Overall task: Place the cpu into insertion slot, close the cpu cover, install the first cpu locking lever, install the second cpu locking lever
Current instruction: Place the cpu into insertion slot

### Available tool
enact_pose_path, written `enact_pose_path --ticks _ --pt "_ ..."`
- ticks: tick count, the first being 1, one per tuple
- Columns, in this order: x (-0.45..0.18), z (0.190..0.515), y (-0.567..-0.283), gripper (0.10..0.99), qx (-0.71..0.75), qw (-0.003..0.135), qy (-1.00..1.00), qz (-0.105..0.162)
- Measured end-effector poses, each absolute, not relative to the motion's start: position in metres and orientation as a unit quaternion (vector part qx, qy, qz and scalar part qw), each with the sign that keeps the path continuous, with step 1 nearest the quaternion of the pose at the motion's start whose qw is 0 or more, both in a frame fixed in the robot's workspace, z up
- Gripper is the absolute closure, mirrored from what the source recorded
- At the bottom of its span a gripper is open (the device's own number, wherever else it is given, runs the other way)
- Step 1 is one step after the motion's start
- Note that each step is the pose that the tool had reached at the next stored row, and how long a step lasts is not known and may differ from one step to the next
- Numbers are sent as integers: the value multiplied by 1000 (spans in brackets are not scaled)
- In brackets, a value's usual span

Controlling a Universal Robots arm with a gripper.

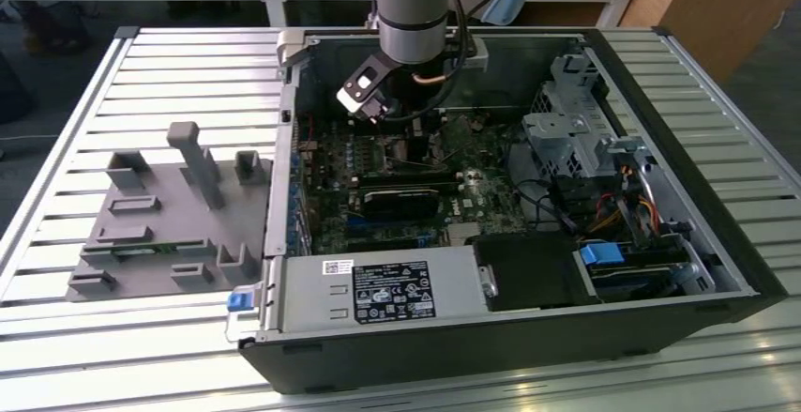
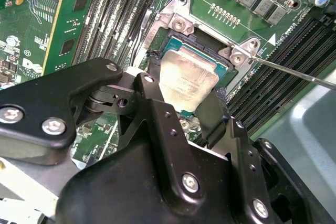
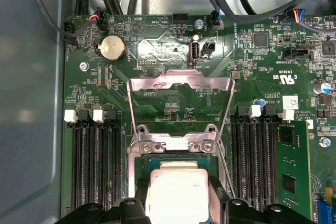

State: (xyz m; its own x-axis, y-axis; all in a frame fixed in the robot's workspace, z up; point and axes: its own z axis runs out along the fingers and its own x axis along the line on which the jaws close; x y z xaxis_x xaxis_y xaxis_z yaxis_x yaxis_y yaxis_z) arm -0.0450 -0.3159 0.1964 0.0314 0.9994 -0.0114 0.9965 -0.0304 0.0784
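At the exterior view's left, a grey holder tray (image 1: pixel 163 215) with upright pegs sat on the slatted table (image 1: pixel 63 337), just beside the open computer case (image 1: pixel 526 351). Moving across, and there was the power supply (image 1: pixel 375 295) along the case's near edge, with the green motherboard (image 1: pixel 388 163) behind it. Right above the board, the arm (image 1: pixel 415 4) came straight down into the case, its wrist low over the socket area. Further to the exterior view's right stood the metal drive cage (image 1: pixel 569 140) and a blue latch (image 1: pixel 603 254).

Now to the action. In the second wrist view, the gripper (image 2: pixel 186 95) had its two black fingers (image 2: pixel 152 98) pressed against opposite edges of the cpu (image 2: pixel 189 80). The jaws were clamped on it, silver top up. The chip sat right at the socket (image 2: pixel 173 35), inside its metal frame. Whether it was fully seated, I could not tell. A thin locking lever (image 2: pixel 294 72) ran out from one socket corner, unlatched.

In the first wrist view, the cpu cover (image 3: pixel 181 81) was swung open on its hinge, well clear of the cpu (image 3: pixel 176 187). Black memory slots (image 3: pixel 94 166) flanked the socket on both sides, and a coin cell battery (image 3: pixel 112 48) sat beyond the cover.
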Motion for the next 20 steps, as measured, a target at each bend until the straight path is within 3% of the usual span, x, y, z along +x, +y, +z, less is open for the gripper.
enact_pose_path --ticks 9,10,20 --pt "-45 196 -316 545 717 32 696 23" --pt "-45 196 -316 486 717 32 696 23" --pt "-45 200 -316 486 717 32 696 23"
